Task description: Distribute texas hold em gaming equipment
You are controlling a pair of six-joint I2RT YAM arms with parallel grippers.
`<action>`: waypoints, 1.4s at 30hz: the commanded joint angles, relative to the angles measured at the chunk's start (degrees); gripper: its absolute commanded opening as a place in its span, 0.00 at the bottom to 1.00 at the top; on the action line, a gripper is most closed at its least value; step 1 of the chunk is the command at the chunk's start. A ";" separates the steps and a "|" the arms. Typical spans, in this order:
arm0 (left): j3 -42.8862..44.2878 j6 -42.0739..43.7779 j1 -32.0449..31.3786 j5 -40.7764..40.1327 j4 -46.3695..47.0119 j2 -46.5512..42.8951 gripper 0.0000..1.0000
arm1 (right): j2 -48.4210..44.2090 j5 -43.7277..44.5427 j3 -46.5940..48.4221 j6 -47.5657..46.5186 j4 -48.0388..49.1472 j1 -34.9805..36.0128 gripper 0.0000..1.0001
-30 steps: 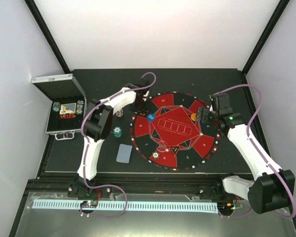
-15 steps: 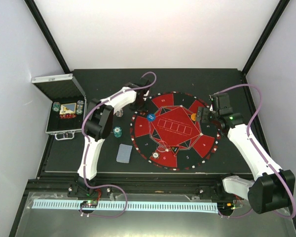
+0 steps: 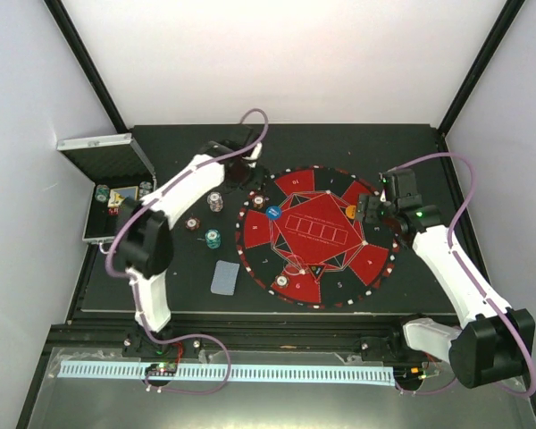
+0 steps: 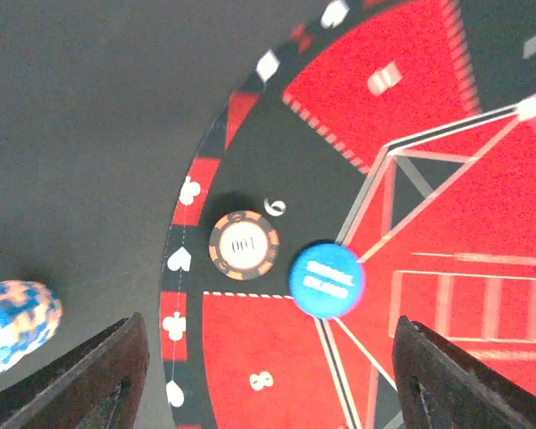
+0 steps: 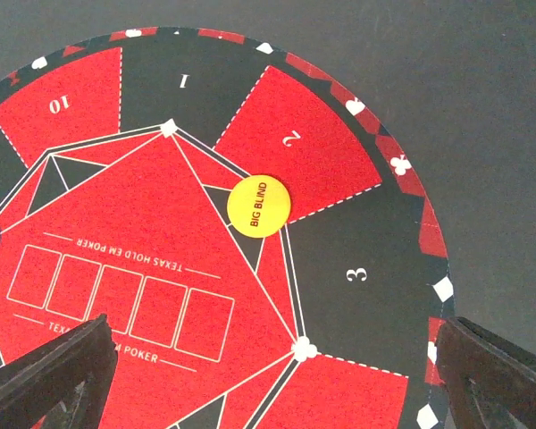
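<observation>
A black-and-orange poker chip (image 4: pixel 244 244) lies flat on the round red-and-black mat (image 3: pixel 339 259), at its left rim beside the blue button disc (image 4: pixel 327 279). My left gripper (image 4: pixel 272 384) hovers open over the mat, and nothing sits between its fingers (image 4: pixel 98 375). In the top view the left gripper (image 3: pixel 248 183) is at the mat's upper-left edge. The right gripper (image 3: pixel 371 210) stands open above the mat's right side, near the yellow-orange big blind button (image 5: pixel 259 206). Off the mat to the left are a grey chip stack (image 3: pixel 216 200), a dark chip (image 3: pixel 192 223), a teal stack (image 3: pixel 213 239) and the cards (image 3: pixel 224 277).
The open silver case (image 3: pixel 94 237) with more chips sits at the table's far left. Another chip (image 3: pixel 281 283) lies on the mat's lower left. A blurred chip stack (image 4: pixel 13 322) shows at the left edge of the left wrist view.
The left gripper has opened and drawn back up-left, leaving the chip on the mat. The left elbow has swung left, uncovering the dark chip. The right arm has not moved.
</observation>
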 commanded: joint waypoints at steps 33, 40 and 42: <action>-33.35 -0.89 22.37 -4.48 13.09 -13.49 0.75 | -1.24 -0.37 1.74 0.26 -0.76 -0.20 0.98; -32.61 -1.01 22.38 -5.26 13.36 -10.07 0.71 | -0.24 -0.76 2.49 0.02 -0.43 -0.29 0.98; -32.40 -1.13 22.38 -4.93 13.60 -9.48 0.70 | -0.02 -0.72 2.60 -0.16 -0.45 -0.21 0.98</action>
